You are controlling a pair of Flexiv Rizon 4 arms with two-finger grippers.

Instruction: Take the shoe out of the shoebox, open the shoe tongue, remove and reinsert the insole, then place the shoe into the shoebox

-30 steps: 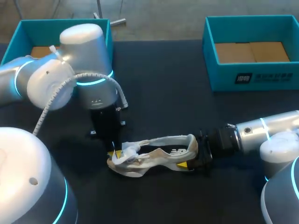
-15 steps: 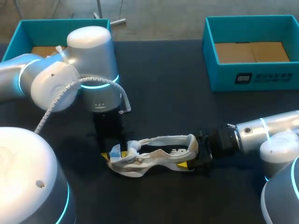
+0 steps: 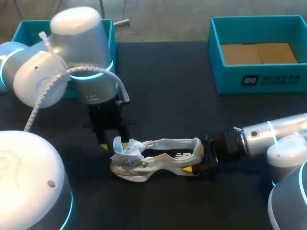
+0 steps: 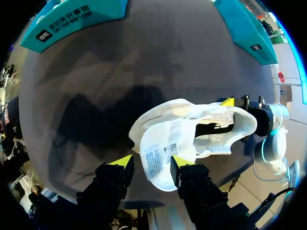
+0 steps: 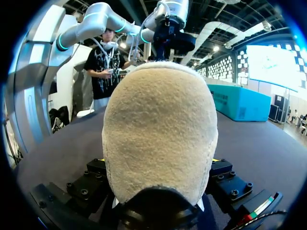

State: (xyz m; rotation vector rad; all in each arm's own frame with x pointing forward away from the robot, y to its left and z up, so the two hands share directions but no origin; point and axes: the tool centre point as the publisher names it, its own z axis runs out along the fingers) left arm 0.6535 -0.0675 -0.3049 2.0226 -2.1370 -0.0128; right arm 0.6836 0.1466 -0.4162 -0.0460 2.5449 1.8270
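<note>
A white shoe [image 3: 158,162] stands on its sole on the dark table [image 3: 168,96], toe toward my left arm. Its tongue [image 3: 125,148] is pulled up and out, with a printed label showing [image 4: 156,160]. My left gripper [image 3: 113,145] hangs just over the toe end, open. The tongue lies loose between its yellow tips [image 4: 153,162]. My right gripper [image 3: 197,160] is shut on the shoe's heel [image 5: 158,143], which sits between its fingers [image 5: 221,168]. The insole can be seen.
A teal shoebox [image 3: 240,81] with a cardboard floor stands at the back right. A second teal box [image 3: 21,28] stands at the back left, mostly hidden behind my left arm. Bare dark table lies between them.
My left gripper has opened, let go of the tongue and drawn up and back a little from the toe. The tongue now stands up. The right arm has not moved.
</note>
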